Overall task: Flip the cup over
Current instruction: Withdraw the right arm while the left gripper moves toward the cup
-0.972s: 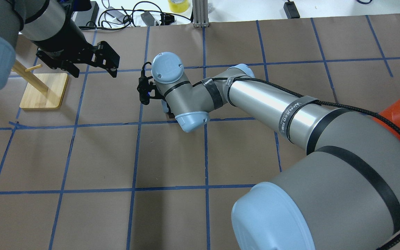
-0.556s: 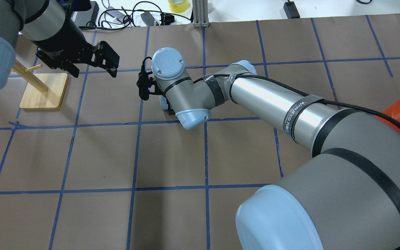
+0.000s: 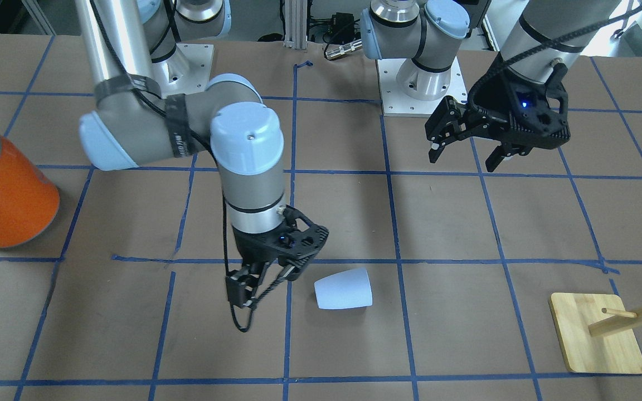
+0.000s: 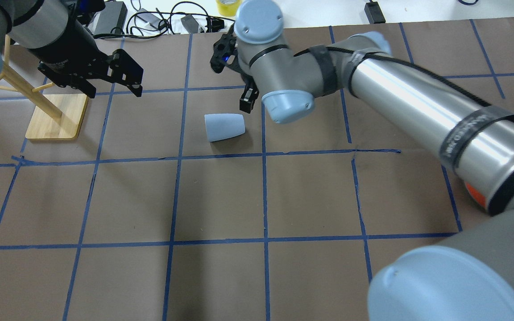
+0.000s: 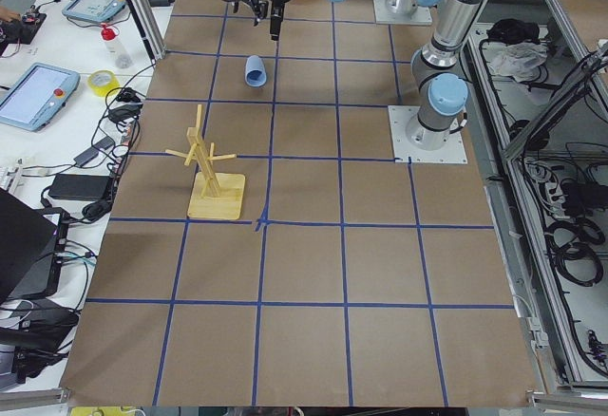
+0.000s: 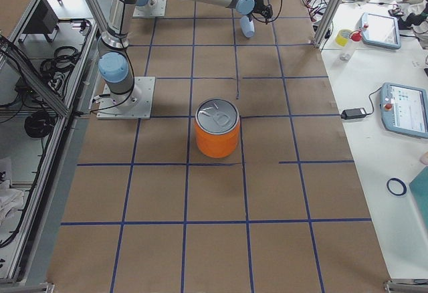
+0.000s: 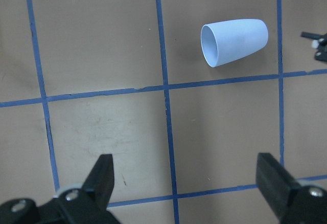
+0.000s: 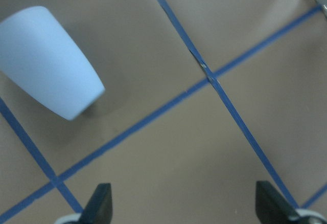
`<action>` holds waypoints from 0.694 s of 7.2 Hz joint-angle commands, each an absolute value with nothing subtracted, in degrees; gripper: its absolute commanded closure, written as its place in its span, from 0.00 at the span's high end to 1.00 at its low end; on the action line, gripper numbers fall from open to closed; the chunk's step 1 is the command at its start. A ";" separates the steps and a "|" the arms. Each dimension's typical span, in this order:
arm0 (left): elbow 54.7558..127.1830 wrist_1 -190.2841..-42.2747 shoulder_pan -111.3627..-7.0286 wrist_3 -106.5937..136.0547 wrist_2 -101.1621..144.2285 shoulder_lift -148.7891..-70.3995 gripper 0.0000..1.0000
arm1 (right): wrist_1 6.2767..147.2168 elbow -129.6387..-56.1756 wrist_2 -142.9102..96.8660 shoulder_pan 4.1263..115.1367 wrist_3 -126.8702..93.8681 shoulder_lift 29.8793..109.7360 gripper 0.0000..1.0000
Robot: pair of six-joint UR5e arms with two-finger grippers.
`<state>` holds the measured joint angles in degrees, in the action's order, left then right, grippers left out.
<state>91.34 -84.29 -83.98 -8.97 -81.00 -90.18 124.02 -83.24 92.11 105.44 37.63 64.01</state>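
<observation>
The cup (image 4: 224, 127) is a small pale blue tumbler lying on its side on the brown table, its mouth toward the overhead view's left. It also shows in the front view (image 3: 343, 288), the left wrist view (image 7: 234, 42) and the right wrist view (image 8: 48, 60). My right gripper (image 3: 265, 283) is open and empty, raised beside the cup's closed end and not touching it; in the overhead view one of its fingers (image 4: 248, 101) shows just beyond the cup. My left gripper (image 4: 114, 91) is open and empty, raised to the left of the cup.
A wooden peg stand (image 4: 56, 117) stands at the far left, under my left arm. A large orange can (image 3: 6, 195) with a silver lid stands on my right side. Cables (image 4: 163, 20) and a yellow tape roll (image 4: 229, 6) lie beyond the table's far edge.
My right gripper has risen and moved a little away, uncovering the cup, which now lies free on its side. My left gripper has shifted slightly left.
</observation>
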 commanded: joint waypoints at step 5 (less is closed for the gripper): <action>102.30 -72.08 -83.06 -10.63 -65.84 -105.70 1.00 | 91.88 -83.67 95.17 86.48 12.57 88.91 1.00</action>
